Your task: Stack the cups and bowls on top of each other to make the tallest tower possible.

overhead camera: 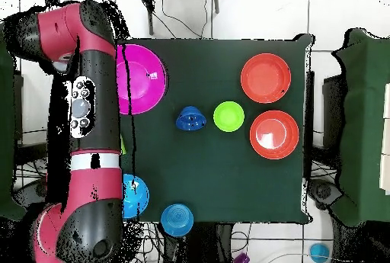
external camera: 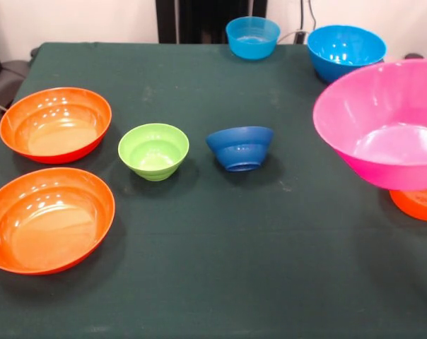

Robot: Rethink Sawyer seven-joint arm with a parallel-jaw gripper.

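Stretching along one side of the table (overhead camera: 221, 184), the red and black arm (overhead camera: 87, 115) is showing only in the overhead view; its gripper is hiding from sight, so its state cannot be told. The big pink bowl (external camera: 383, 123) is showing tilted above a smaller orange bowl (external camera: 417, 203). Two wide orange bowls (external camera: 54, 126) are lying side by side. Two sky blue bowls (external camera: 344, 51) are resting near the robot's edge. Between them all, the small lime green bowl (external camera: 153, 150) is standing upright just beside the tilted dark blue bowl (external camera: 240, 147).

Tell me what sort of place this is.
Probably a robotics lab or test room: a red robot arm beside a table covered in dark green cloth, plastic bowls laid out, and loose cables on a pale tiled floor.
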